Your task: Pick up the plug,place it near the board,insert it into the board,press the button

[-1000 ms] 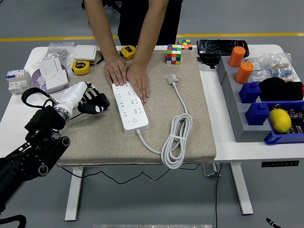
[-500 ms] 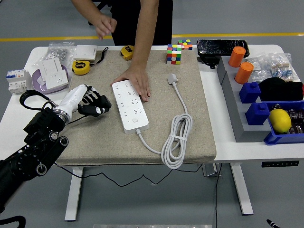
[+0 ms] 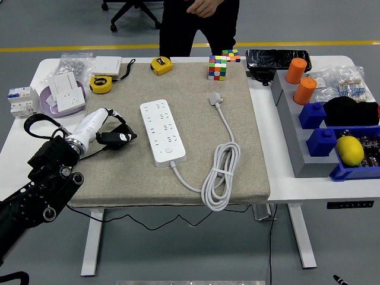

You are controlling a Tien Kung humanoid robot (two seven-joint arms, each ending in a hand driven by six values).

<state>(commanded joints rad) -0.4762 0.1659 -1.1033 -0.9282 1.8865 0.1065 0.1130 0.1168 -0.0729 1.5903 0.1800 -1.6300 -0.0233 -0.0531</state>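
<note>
A white power strip (image 3: 162, 131) lies lengthwise on the beige mat (image 3: 119, 178), its button near the front end. Its white cable runs in a coil (image 3: 221, 178) up to the white plug (image 3: 215, 98), which lies free on the mat to the strip's upper right. My left hand (image 3: 113, 133), white-backed with black fingers, hovers over the mat just left of the strip, fingers loosely curled and holding a black power adapter. My right hand does not show. A person (image 3: 199, 24) stands at the far side, hands off the table.
Two yellow tape measures (image 3: 101, 84), wall sockets (image 3: 64, 92) and a breaker (image 3: 21, 100) sit at the back left. Rubik's cubes (image 3: 218, 66) stand behind the plug. A grey rack (image 3: 291, 136) with orange cylinders (image 3: 304, 90), blue bins and a lemon (image 3: 350, 150) fills the right.
The person lifted both hands off the power strip and drew back from the table. My left hand shifted slightly down and opened its fingers wider.
</note>
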